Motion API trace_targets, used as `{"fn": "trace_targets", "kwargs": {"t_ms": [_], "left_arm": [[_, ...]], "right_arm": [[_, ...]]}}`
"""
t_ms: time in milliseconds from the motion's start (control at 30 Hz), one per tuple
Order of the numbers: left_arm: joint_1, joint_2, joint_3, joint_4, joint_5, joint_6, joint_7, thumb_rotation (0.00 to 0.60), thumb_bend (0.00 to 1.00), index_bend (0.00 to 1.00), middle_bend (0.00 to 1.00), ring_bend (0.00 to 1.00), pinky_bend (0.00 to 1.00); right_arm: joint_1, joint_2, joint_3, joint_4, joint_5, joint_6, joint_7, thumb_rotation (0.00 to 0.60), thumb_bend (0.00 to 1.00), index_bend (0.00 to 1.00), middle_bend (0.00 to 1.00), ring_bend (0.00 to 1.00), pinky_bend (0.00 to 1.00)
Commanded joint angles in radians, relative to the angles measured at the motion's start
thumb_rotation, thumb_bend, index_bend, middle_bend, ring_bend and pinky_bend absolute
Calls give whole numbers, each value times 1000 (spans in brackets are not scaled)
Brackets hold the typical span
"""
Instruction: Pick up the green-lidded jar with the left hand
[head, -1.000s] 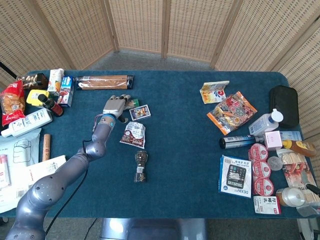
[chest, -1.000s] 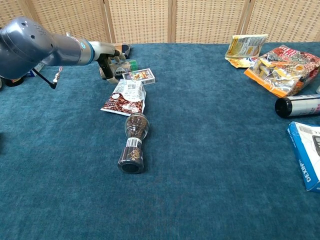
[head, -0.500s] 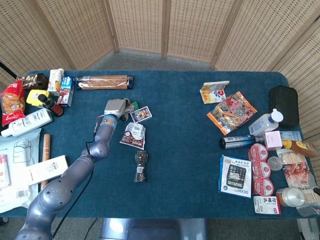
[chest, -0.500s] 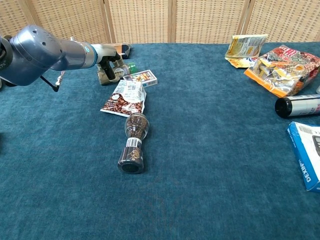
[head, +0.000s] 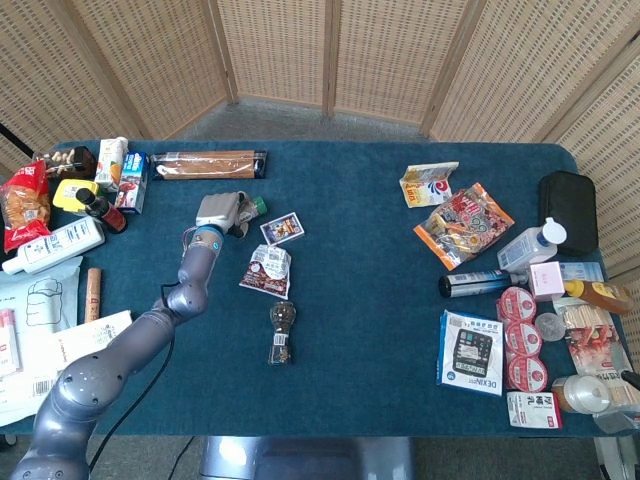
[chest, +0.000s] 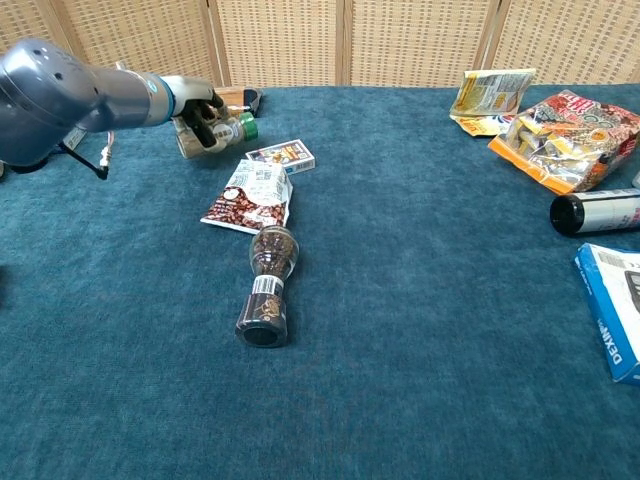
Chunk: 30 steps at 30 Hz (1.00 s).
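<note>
Left hand (chest: 197, 112), fingers wrapped around small cylindrical green-lidded jar (chest: 228, 129) above napped blue tablecloth (chest: 420, 330)

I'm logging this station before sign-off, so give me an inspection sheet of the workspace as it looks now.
Surface: dark teal cloth-covered table.
Job's things: green-lidded jar, tilted, held in the left hand.
Clutter: pepper grinder lying flat; coffee-bean sachet; small card box; snack bags and boxes at the right edge; bottles and cartons at the left.
Hands: left grips the jar; right not in view.
Cables: thin black cable looping under the left forearm.
Surroundings: woven folding screens behind the table.
</note>
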Motion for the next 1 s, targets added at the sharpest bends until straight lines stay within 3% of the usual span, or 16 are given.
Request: {"fn": "trace_targets", "kwargs": {"t_ms": [33,300,500,767,1000], "left_arm": [[50,140,-31,-213,57,100,-46,600,560,507,604,855,508],[128,436,-105,-688,112,273,-113,600,560,505,602,855,508],[161,607,-160,-950,154,368,-148,600,555,502,598,855,506],[203,751,-244,-1162,174,391,-271,600,551,501,598,855,505],[215,820,-250,-1245,177,417,-311,600,551,498,596,854,504]], "right_arm": [[8,-6,2,4,-4,-12,4,488,319,0,0,0,0],[29,-30,3,30,-13,-46,18,487,321,0,0,0,0],[41,-48,-1,48,-21,-69,32,486,322,0,0,0,0],[48,-67,-5,76,-30,-87,62,486,322,0,0,0,0],[55,-83,-11,100,-45,-105,86,486,323,0,0,0,0]]}}
